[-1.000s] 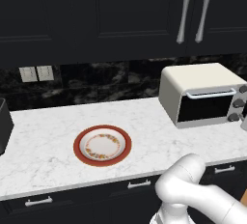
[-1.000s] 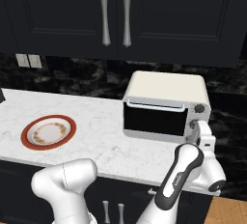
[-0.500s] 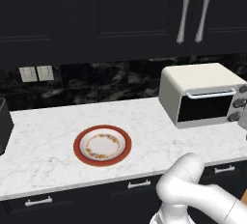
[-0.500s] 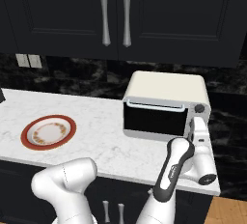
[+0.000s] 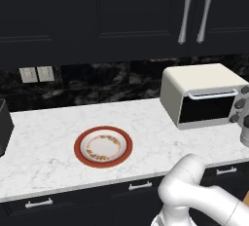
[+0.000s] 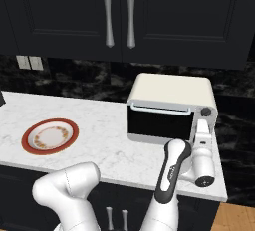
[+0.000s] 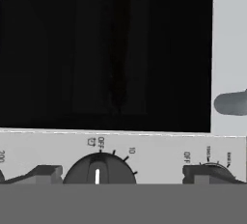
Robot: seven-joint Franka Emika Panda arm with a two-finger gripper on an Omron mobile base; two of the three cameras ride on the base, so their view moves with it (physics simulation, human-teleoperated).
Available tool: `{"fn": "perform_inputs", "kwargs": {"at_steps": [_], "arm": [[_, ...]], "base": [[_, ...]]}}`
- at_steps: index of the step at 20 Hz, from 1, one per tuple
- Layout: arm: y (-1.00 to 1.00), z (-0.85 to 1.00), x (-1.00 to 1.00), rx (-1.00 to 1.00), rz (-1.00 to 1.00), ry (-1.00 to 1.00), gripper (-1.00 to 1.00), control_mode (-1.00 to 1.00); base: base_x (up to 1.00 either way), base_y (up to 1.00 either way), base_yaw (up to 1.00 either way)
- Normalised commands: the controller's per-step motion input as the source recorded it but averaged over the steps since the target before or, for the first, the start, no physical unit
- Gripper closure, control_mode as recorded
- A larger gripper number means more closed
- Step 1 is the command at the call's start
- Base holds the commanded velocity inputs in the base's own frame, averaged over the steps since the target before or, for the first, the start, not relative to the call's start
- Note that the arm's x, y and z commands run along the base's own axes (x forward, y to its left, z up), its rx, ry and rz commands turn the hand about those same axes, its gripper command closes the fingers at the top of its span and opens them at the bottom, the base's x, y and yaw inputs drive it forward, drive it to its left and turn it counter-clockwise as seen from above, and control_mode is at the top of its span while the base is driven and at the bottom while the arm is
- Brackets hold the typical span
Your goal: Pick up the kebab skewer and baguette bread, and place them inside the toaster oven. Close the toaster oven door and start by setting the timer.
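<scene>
Fingers (image 7: 48,174) stand wide apart in the hand view, one dark tip rising on each side of a dark round knob (image 7: 99,170) whose white pointer line sits under the "OFF" mark; nothing is clamped between them. The gripper (image 7: 123,175) faces the cream control panel of the toaster oven (image 6: 172,108) at very close range, with the dark glass of the toaster oven door (image 7: 106,54) above the knob row and the end of its silver bar handle (image 7: 230,103) at the right edge of that view.

From the right base view the gripper (image 6: 203,133) points at the oven's right front corner, just in front of a knob (image 6: 204,111), and the white arm (image 6: 174,175) bends up to it from below the counter edge. The door (image 6: 159,123) is shut, its handle (image 6: 160,109) running along the top edge. Whether anything lies inside behind the glass cannot be told.

In the left base view the oven (image 5: 204,96) stands at the right end of the white marble counter (image 5: 48,142), against the black backsplash. Well apart to its left lies a red-rimmed plate (image 5: 103,146), bare. A dark appliance (image 5: 4,127) sits at the far left edge. Black cabinets with silver handles (image 5: 194,13) hang above.
</scene>
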Motion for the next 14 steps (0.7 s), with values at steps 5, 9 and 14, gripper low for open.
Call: {"fn": "perform_inputs", "kwargs": {"at_steps": [5, 9, 14], "arm": [[-0.10, 0.00, 0.00, 0.00, -0.01, 0.00, -1.00, -1.00], [-0.17, -0.08, 0.00, 0.00, 0.00, 0.00, -1.00, -1.00], [-0.04, -0.07, 0.00, 0.00, 0.00, 0.01, -1.00, -1.00]], "base": [[0.00, 0.00, 0.00], [0.00, 0.00, 0.00], [0.00, 0.00, 0.00]]}}
